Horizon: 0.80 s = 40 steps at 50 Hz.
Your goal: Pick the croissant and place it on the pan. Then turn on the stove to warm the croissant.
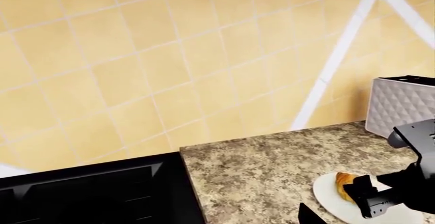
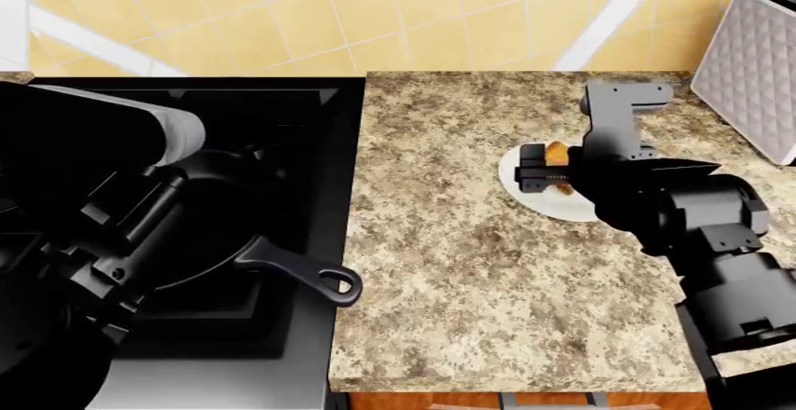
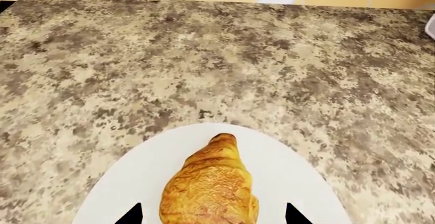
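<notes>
In the left wrist view the right gripper [image 1: 359,197] half hides the croissant [image 1: 345,185] on the white plate [image 1: 326,196]; the head view shows its jaws apart around the croissant [image 2: 556,156], the pan [image 2: 218,219] largely behind the left arm [image 2: 112,214]; the right wrist view cuts off both fingertips [image 3: 130,215] beside the croissant [image 3: 211,186].

A white plate [image 2: 538,196] lies before me on the speckled counter [image 2: 473,280] — a quilted grey toaster [image 2: 756,65] stands at its two o'clock, against the yellow tiled wall [image 2: 323,19] at twelve.

one croissant [image 3: 212,188], one white plate [image 3: 292,183], one pan [image 2: 267,242], one stove [image 2: 293,130], one quilted toaster [image 2: 752,65], two hands [image 2: 543,169]
</notes>
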Available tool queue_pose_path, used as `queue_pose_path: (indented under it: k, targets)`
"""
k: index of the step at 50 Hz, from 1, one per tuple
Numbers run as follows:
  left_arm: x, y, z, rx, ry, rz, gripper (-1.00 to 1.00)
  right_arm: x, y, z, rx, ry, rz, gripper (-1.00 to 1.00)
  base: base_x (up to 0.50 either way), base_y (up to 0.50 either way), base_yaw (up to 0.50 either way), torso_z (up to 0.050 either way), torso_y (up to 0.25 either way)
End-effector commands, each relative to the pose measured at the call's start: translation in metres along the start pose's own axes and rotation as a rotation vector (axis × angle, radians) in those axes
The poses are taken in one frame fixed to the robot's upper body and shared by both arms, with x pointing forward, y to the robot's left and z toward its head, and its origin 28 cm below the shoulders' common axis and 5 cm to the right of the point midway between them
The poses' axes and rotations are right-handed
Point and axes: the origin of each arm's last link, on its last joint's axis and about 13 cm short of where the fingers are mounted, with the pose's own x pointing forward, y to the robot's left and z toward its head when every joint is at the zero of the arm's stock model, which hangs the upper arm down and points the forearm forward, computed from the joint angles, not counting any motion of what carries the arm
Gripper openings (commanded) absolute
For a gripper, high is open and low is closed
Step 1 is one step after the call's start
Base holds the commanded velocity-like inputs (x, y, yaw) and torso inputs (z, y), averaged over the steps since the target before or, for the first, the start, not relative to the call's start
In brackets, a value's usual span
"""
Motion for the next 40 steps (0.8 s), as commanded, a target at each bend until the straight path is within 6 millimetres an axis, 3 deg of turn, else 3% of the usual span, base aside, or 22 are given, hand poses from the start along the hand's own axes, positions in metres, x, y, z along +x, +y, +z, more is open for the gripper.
queue_pose_path:
  k: [1,34,35,40]
  targets:
    - [0.0004,-0.0005,0.0003,-0.002,0.002,-0.005,1.0,0.0073,-0.0037,-0.0036,0.01,0.017,-0.013,1.0,0.0,0.0,0.0,0.0,0.0]
    - [0.0,-0.0025,0.0012,0.002,0.003,-0.003,1.0,0.0088,-0.0031,-0.0097,-0.01,0.032,0.011,1.0,0.0,0.0,0.0,0.0,0.0]
    - [-0.0001,-0.0025,0.0012,0.001,0.003,-0.003,1.0,0.0088,-0.0031,-0.0098,-0.01,0.032,0.011,-1.0,0.0,0.0,0.0,0.0,0.0]
    - [-0.0006,-0.0022,0.0013,0.0,0.003,0.0,1.0,0.0086,-0.003,-0.0101,-0.01,0.031,0.012,-1.0,0.0,0.0,0.0,0.0,0.0]
